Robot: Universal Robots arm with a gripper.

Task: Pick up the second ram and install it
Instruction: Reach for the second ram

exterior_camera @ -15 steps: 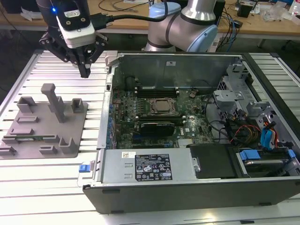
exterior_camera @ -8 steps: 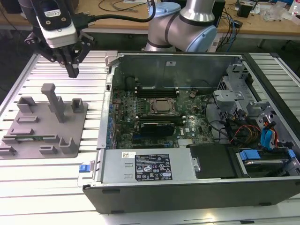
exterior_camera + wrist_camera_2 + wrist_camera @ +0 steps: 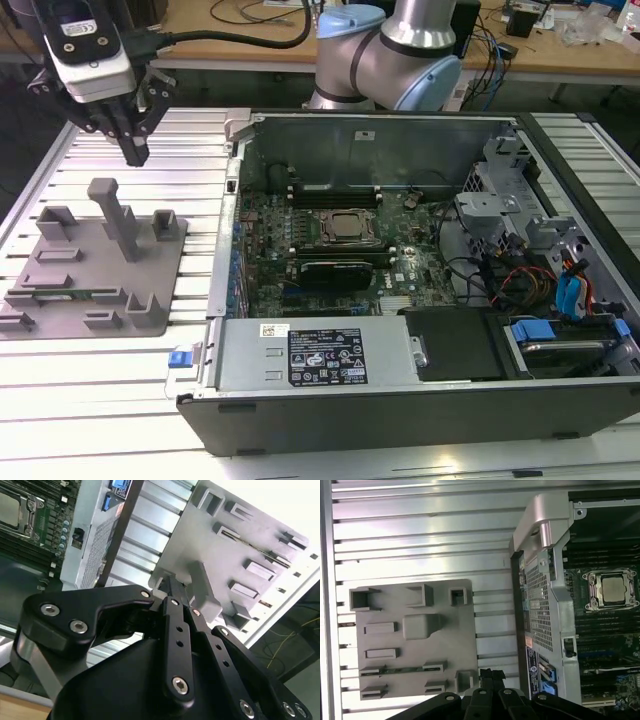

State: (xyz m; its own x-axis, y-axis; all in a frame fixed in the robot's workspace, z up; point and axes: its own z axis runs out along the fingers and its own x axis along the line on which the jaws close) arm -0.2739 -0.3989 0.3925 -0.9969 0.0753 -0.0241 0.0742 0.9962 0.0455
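The end effector (image 3: pixel 136 148) hangs above the ribbed tabletop (image 3: pixel 100 400), near the right edge of the grey holder plate (image 3: pixel 150 275) as the exterior view shows it. Its fingers are drawn together and grip nothing. The second ram (image 3: pixel 78 293) lies well below, a thin green stick seated on edge between low blocks near the plate's front edge; in the first wrist view it runs as a narrow strip (image 3: pixel 402 669) between two such blocks. The open computer case (image 3: pixel 228 250) stands beside the plate, on the exterior view's right, with its motherboard (image 3: pixel 300 270) exposed. The risks, as I judge them, come from the tight setting. Fingers this close together would meet the stick's top edge rather than straddle it, and the tall grey post (image 3: pixel 112 215) stands close to any path down to it — a slightly offset descent could strike it. A grip off the stick's middle could let it tilt in its blocks — and a tilted stick would sit badly at a slot.
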